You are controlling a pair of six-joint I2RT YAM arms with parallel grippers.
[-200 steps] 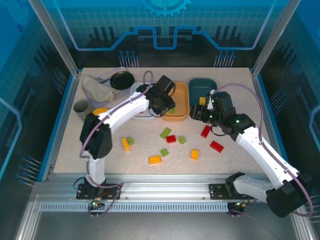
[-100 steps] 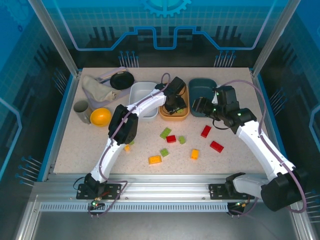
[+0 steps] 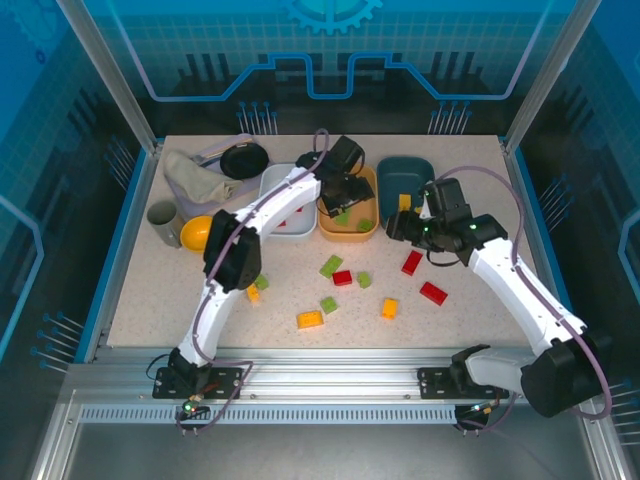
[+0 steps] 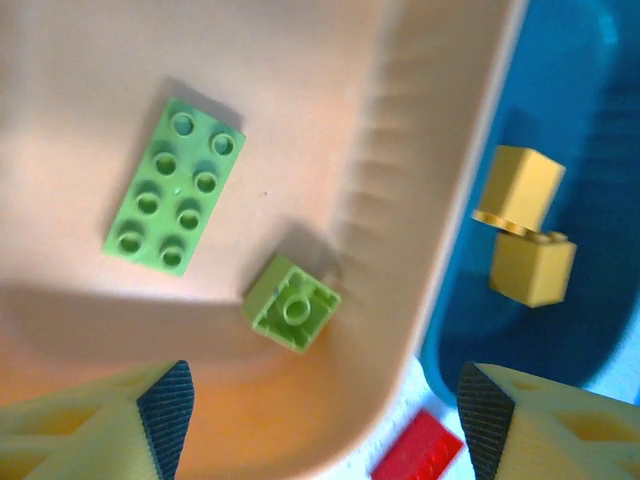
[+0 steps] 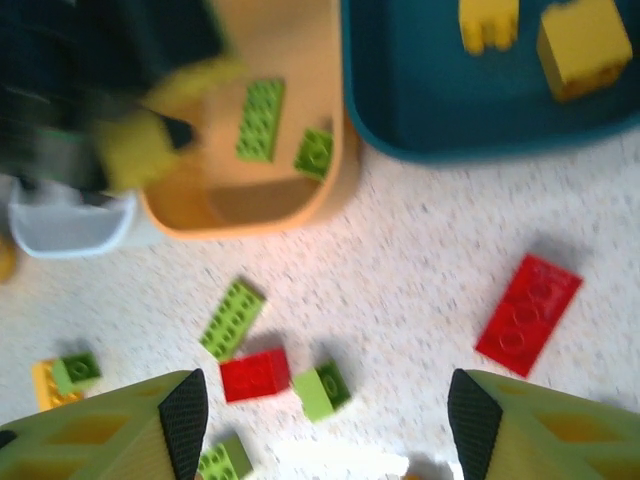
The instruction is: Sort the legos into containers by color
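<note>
The left gripper gapes empty over the orange tray with two green legos; the right gripper gapes empty over loose ones. Light, hard, slick, I'd say: pinch the flat sides.

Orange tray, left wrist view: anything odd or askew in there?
Minor only. The small green brick lies tipped, hollow underside up, near the corner wall of the orange tray. The long green brick lies flat, studs up. Both are green, so there is no colour mix-up. Nothing looks spilled or damaged.
</note>
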